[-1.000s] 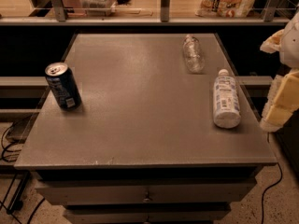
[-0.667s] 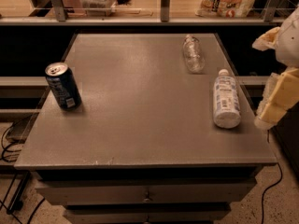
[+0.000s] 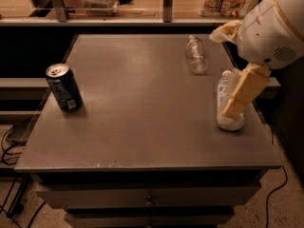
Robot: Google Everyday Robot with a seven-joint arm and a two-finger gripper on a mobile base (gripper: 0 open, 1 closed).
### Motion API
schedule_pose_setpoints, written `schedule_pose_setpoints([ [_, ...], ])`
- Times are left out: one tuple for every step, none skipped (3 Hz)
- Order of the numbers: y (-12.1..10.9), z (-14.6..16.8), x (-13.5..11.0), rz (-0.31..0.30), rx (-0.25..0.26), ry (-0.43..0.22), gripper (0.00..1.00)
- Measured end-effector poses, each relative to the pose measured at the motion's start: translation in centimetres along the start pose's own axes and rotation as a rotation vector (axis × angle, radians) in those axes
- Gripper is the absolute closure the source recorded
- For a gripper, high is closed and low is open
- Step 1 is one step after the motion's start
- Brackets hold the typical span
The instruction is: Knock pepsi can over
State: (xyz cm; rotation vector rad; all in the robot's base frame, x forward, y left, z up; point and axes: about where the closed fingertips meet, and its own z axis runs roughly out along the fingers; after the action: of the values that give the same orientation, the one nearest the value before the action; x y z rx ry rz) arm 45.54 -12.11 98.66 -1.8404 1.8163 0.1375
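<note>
**Arm in over the table's right edge, can not yet touched**

Since the earlier frames the arm has come in from beyond the right edge of the table [image 3: 142, 108]. The gripper [image 3: 241, 93] now hangs over that edge, above the white-labelled bottle [image 3: 229, 115] lying there. The gripper is open. A small clear bottle [image 3: 195, 55] lies toward the table's far right. The pepsi can [image 3: 64, 88] stands near the table's left edge, well apart from the gripper.

I judge the step in hand to be the reach across. I would carry the gripper over the table high enough to clear both bottles, then lower it beside the can's upper half. A push there should tip it, while a low push would likely only slide it. The table's left edge is close, so I would strike toward the table's middle or far side, not outward.

The can's long axis is upright. Its silver top and pull tab face up, and the white label patch sits low on the side toward the camera.
</note>
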Motion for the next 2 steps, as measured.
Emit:
schedule_pose_setpoints([
  [-0.74,3.0,-3.18,-0.036,-0.048,-0.081,0.0],
  [-0.81,3.37,-3.49,-0.039,-0.055,-0.089,0.0],
])
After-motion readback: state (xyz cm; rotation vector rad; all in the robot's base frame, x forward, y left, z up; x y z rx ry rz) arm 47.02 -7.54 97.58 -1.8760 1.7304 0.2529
